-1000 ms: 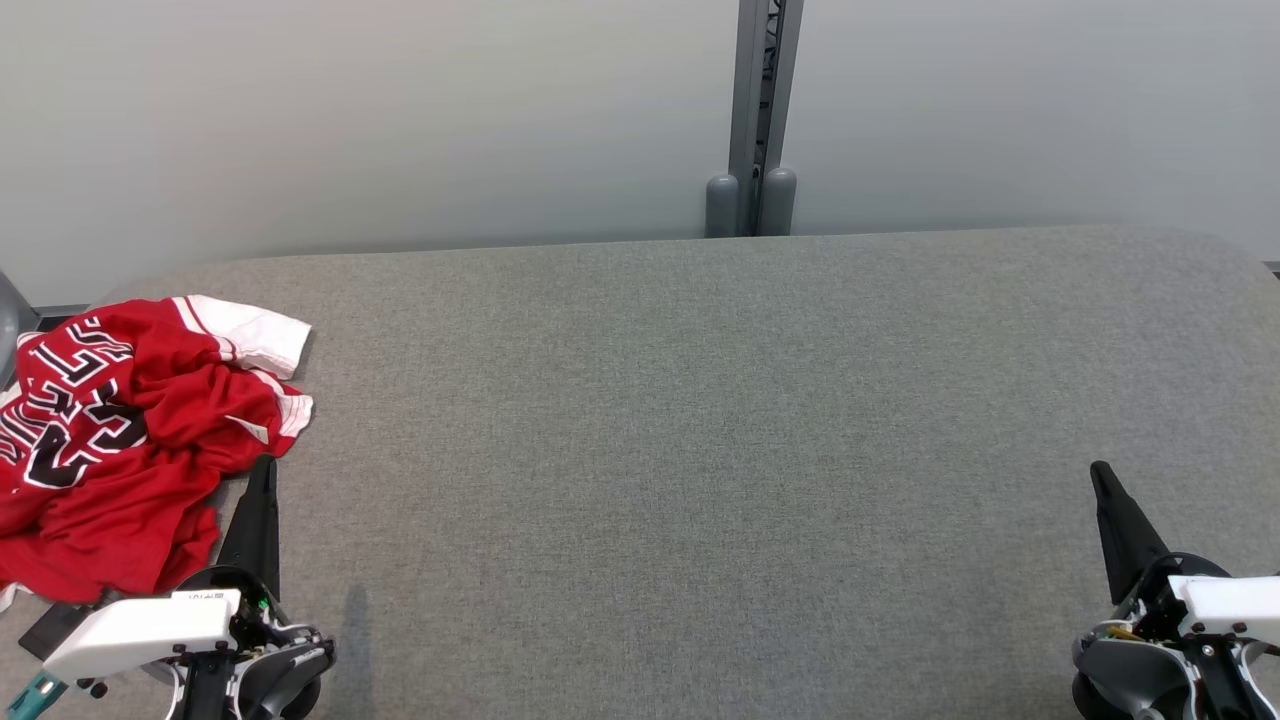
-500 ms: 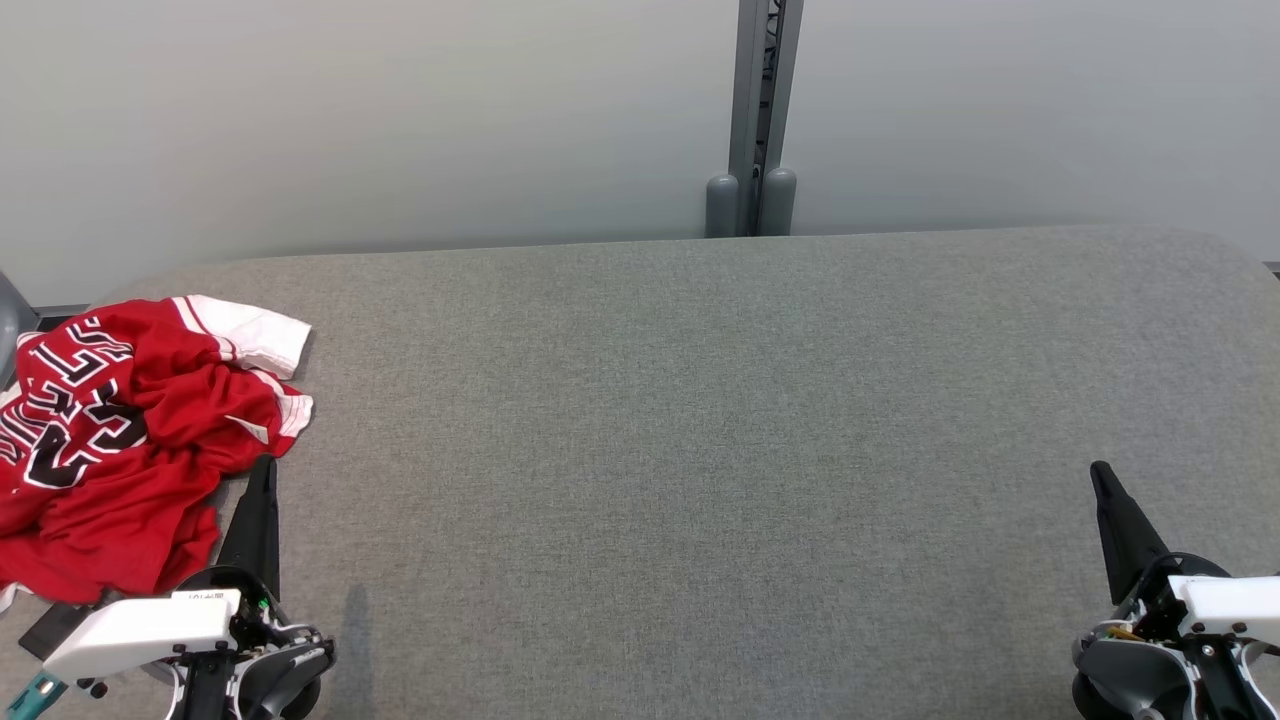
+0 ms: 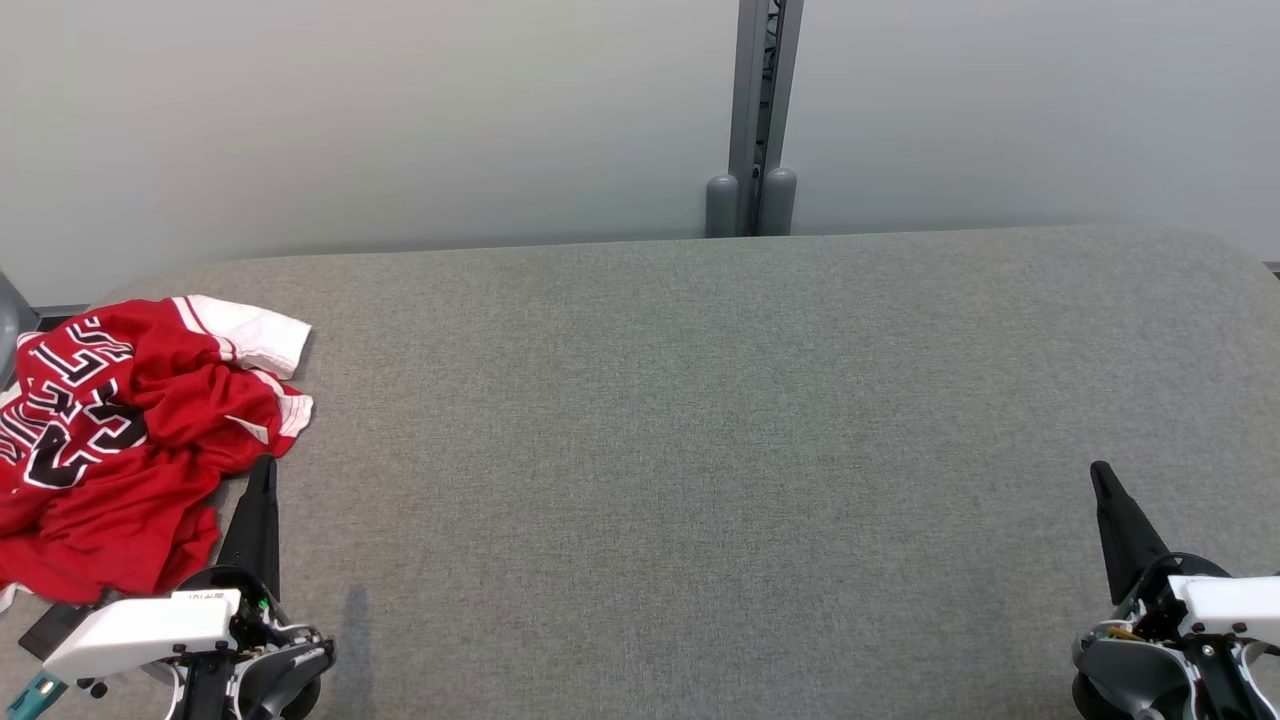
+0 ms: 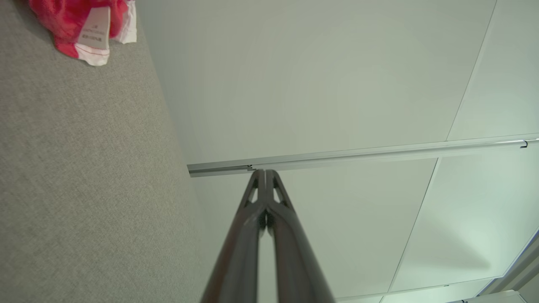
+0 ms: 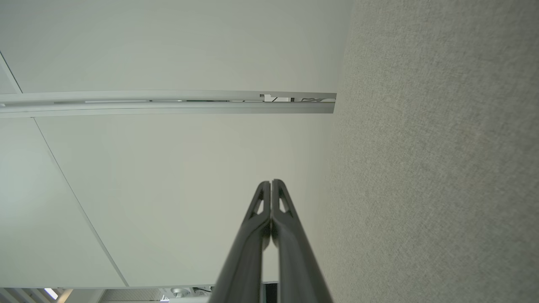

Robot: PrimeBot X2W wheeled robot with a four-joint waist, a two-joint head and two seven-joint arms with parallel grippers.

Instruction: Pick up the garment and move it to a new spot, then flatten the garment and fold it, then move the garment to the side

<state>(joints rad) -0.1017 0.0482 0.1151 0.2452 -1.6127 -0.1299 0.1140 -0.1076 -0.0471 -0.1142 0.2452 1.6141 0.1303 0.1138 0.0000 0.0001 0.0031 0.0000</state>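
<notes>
The garment point(image 3: 120, 440), a red jersey with white sleeve trim and black-and-white lettering, lies crumpled at the left end of the grey fabric table point(image 3: 700, 420). Its white-edged corner point(image 4: 90, 35) also peeks into the top left of the left wrist view. My left gripper point(image 3: 266, 470) rests at the lower left, fingers pressed together and empty, its tip just beside the jersey's lower right edge. In its own view the left gripper point(image 4: 265, 171) points at the wall. My right gripper point(image 3: 1098, 470) sits at the lower right, shut and empty, far from the jersey; the right gripper point(image 5: 271, 182) aims at the wall too.
A pale wall runs behind the table, with a grey vertical rail point(image 3: 760, 110) at its centre. The table's rounded far edge point(image 3: 640, 243) meets the wall. A dark flat part by the jersey's lower edge belongs to the left arm.
</notes>
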